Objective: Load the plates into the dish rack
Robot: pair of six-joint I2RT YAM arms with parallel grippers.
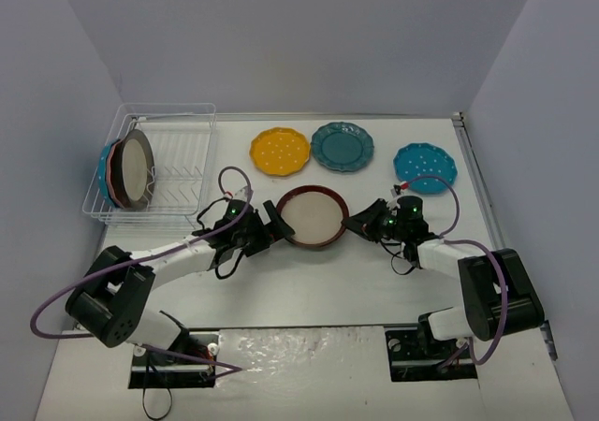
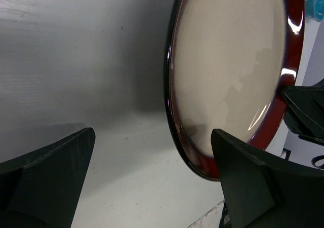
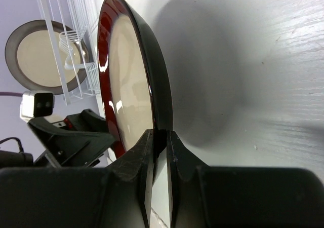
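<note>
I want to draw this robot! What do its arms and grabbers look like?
The left arm and right arm are white tubes with chunky black joints and looping purple cables. The left gripper and right gripper are black, with wedge-shaped fingers and little green lights.

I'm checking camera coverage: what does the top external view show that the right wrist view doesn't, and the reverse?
Only top external: the scalloped yellow plate, dark teal scalloped plate and bright blue dotted plate lying flat on the white table. Only right wrist: the right fingers shut on the rim, seen edge-on. Both: the round red-rimmed cream-centred plate being held, and the white wire dish rack holding a dark-rimmed cream plate.
</note>
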